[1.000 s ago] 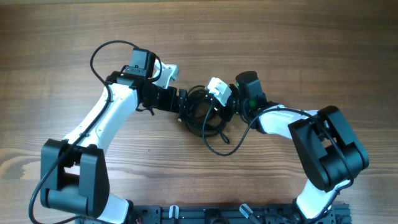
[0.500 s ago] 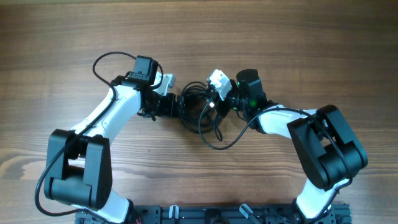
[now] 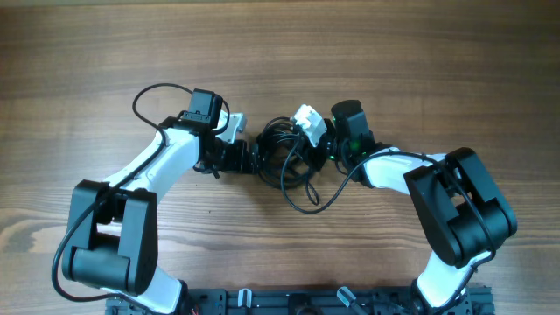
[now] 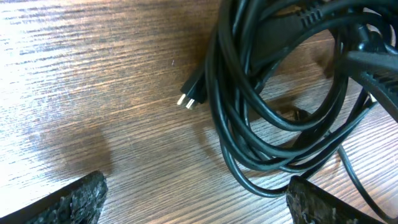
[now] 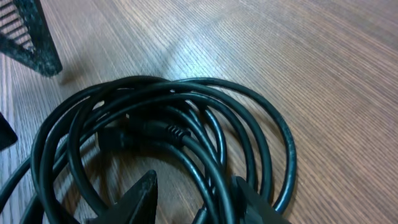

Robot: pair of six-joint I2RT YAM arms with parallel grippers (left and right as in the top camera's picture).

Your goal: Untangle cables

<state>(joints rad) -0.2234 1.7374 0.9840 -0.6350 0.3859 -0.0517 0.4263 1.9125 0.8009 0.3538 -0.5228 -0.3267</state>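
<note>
Cables (image 3: 287, 162): black tangle of looped coils, mid-surface (image 3: 394, 52), between both hands.
Left hand (image 3: 251, 157): left arm (image 3: 166, 162) bent in from left, hand low, fingers spread wide, released, straddling coil's edge.
Right hand (image 5: 194, 200): right arm (image 3: 394, 166) reaching in from right, fingers parted, strand running between them, nothing clamped.
Left wrist view alone: two-prong plug (image 4: 191, 98) on bare wood beside loops.
Right wrist view alone: moulded connector (image 5: 146, 134) inside coil, left finger (image 5: 28, 34) beyond.
</note>
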